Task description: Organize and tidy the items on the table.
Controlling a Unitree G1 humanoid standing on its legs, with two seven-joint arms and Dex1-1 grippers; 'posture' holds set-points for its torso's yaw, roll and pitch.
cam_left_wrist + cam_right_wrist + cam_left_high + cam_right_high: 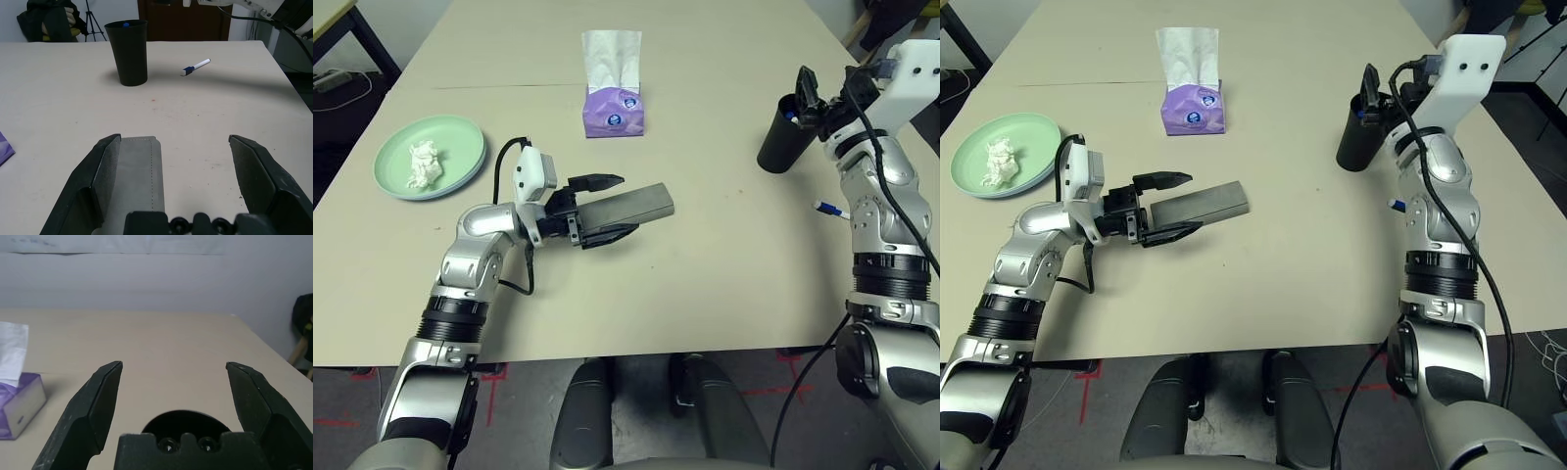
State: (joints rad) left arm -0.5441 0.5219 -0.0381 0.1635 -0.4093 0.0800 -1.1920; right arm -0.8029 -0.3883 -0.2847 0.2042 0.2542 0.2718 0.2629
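Across the large light beige tabletop [705, 284], before a dark brown wooden door [188, 22]: both jaw pairs spread wide, holding nothing.

The left tool [598, 211] covered one end of the glasses case [641, 205]. Under the right tool [185, 411], the cup [183, 423] was cut off by the wrist view's bottom edge.

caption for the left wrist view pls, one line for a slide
Open left gripper over the grey glasses case, with the black cup and a pen beyond
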